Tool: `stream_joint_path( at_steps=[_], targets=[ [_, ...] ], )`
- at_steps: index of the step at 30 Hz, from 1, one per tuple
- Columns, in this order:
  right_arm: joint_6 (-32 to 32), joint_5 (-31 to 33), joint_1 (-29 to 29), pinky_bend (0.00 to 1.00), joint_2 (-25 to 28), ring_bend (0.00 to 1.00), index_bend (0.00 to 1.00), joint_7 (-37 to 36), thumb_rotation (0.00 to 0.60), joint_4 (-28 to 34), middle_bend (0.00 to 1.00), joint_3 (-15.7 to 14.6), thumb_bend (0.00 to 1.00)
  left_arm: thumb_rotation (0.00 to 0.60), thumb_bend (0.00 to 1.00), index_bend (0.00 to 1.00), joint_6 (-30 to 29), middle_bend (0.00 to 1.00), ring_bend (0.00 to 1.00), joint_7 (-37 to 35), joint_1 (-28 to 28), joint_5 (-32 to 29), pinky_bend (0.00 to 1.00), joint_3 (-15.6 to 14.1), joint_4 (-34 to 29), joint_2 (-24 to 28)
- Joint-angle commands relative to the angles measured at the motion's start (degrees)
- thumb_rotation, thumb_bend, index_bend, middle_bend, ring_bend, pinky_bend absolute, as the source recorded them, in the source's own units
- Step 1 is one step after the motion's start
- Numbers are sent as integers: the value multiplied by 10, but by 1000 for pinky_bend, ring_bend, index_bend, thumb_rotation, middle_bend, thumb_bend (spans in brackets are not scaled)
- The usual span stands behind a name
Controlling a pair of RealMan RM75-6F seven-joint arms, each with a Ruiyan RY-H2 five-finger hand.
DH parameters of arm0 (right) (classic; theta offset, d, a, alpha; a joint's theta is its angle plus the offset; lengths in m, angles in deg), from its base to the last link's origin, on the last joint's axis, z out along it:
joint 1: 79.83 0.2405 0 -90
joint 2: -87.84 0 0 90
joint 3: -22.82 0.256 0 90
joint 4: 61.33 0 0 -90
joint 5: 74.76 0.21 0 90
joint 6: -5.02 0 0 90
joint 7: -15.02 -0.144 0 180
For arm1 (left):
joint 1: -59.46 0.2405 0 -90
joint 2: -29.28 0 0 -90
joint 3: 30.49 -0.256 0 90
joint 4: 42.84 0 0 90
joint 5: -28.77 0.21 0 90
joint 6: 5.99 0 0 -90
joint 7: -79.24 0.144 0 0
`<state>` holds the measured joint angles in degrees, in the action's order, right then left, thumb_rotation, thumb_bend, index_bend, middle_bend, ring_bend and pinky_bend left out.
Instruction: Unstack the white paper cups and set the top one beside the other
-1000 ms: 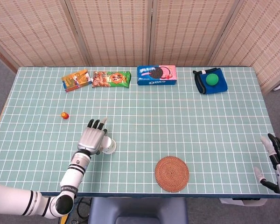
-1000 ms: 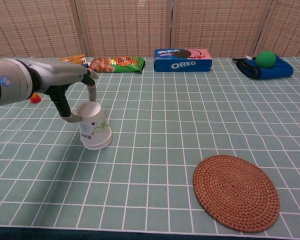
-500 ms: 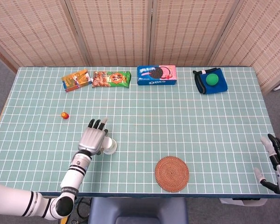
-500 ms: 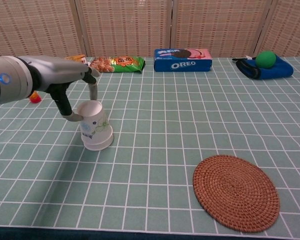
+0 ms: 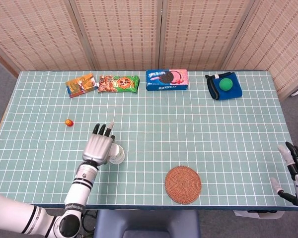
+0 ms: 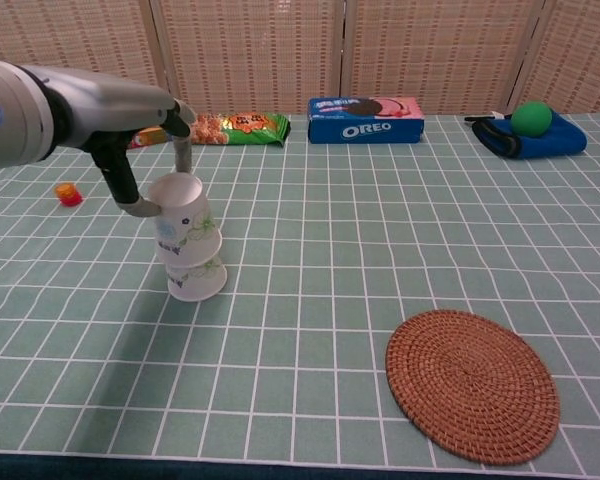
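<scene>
Two white paper cups with a green print stand upside down left of the table's middle. The top cup (image 6: 182, 214) is raised partway off the lower cup (image 6: 196, 279), which stays on the table, and they still overlap. My left hand (image 5: 99, 147) grips the top cup from the left, fingers around its upper end (image 6: 183, 160). In the head view the hand hides only the left edge of the cups (image 5: 117, 154). My right hand (image 5: 297, 172) rests off the table's right front corner, fingers apart and holding nothing.
A round woven coaster (image 6: 472, 385) lies near the front edge. Along the back edge sit an orange box (image 5: 81, 85), a snack packet (image 5: 118, 83), an Oreo box (image 5: 167, 79) and a blue cloth with a green ball (image 5: 224, 85). A small red cap (image 5: 68, 122) lies left.
My left hand has risen, pulling the top cup partway up off the lower cup. The lower cup stays put. The right hand has not moved.
</scene>
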<state>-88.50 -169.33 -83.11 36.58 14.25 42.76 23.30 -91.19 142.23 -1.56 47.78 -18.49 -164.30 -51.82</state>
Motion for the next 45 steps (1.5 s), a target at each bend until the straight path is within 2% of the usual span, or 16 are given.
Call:
stream_joint_path(
  at_steps=[1, 11, 22, 31, 37, 45],
  targets=[
    [2, 2, 1, 0, -1, 0, 8, 2, 600, 0, 0, 0, 310, 600, 295, 466, -23, 0, 0, 14, -6, -13, 0, 11, -23, 8],
    [4, 6, 2, 0, -3, 0, 8, 8, 600, 2, 0, 3, 310, 600, 295, 466, -75, 0, 0, 37, -18, -41, 0, 38, -81, 29],
    [-2, 8, 0, 0, -8, 0, 8, 18, 600, 3, 0, 5, 310, 600, 295, 466, -91, 0, 0, 33, -12, -53, 0, 45, -113, 69],
    [3, 8, 1, 0, -9, 0, 8, 22, 600, 3, 0, 4, 310, 600, 295, 466, -83, 0, 0, -2, 24, -15, 0, 11, -123, 106],
    [2, 6, -1, 0, -8, 0, 8, 20, 600, 3, 0, 1, 311, 600, 295, 470, -67, 0, 0, -41, 59, 25, 0, -24, -106, 122],
    [-2, 5, -3, 0, -6, 0, 7, 17, 600, 2, 0, 0, 310, 600, 295, 469, -3, 0, 0, -109, 96, 69, 0, -48, -56, 125]
  ],
)
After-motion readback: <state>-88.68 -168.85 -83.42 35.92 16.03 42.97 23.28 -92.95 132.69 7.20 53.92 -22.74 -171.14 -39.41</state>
